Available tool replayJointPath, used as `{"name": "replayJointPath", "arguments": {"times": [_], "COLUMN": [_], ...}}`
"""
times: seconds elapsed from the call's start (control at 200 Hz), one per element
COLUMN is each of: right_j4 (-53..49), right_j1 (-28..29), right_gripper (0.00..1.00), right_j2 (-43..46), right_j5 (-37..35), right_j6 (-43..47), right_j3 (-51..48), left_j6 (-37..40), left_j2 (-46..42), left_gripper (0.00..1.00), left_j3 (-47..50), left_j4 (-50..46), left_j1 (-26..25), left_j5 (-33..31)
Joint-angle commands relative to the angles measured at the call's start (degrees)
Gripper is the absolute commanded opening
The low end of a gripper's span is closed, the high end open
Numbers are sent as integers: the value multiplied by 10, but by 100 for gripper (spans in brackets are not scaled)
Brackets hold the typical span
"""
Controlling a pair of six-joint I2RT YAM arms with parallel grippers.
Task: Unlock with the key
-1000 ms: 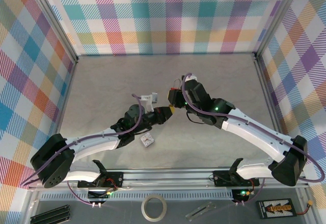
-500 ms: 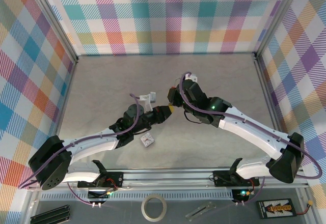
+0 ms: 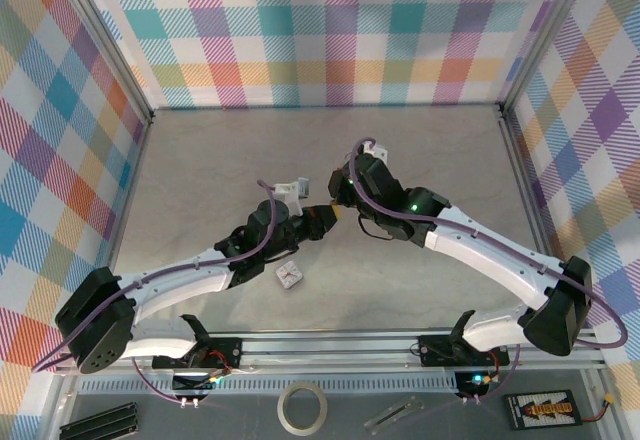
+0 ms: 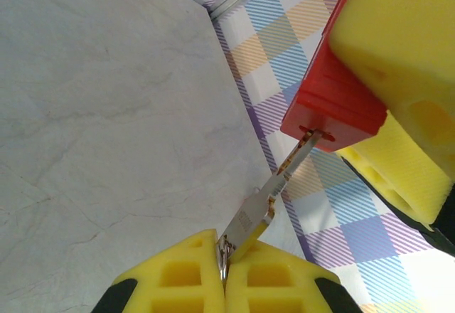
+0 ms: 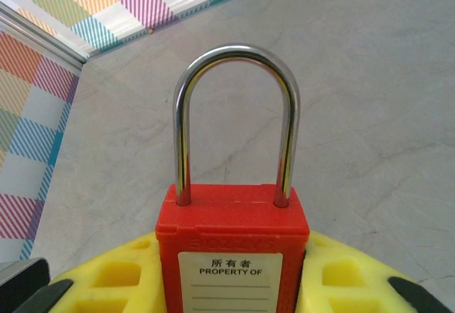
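Padlock [image 5: 232, 222], key [image 4: 274, 188] now slightly leftward, table [image 3: 200, 175] centre; left fingers [image 4: 174, 276] tight on key, right fingers [image 5: 345, 279] round padlock.

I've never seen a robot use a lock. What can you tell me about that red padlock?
The padlock has a red, plastic-looking body, a white PROPERTY OF label and a shiny metal shackle, both legs seated, so shut. The right gripper clamps its body; the key, held by the left gripper, enters its keyhole.
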State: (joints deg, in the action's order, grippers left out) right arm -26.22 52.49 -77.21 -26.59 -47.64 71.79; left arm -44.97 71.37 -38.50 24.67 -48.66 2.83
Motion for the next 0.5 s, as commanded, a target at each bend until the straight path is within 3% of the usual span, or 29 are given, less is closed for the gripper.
{"name": "replayJointPath", "arguments": {"times": [0.0,0.495], "right_j4": [-74,-14], "right_j1": [32,46], "right_gripper": [0,0], "right_j2": [-23,-14], "right_j5": [68,70], "right_j6": [-4,8], "right_j3": [-36,-89], "left_j6": [16,-40], "left_j2": [-30,-12], "left_gripper": [0,0], "left_j3": [-62,-83], "left_j4": [153,234], "left_j1": [1,17], "left_j5": [-21,30]}}
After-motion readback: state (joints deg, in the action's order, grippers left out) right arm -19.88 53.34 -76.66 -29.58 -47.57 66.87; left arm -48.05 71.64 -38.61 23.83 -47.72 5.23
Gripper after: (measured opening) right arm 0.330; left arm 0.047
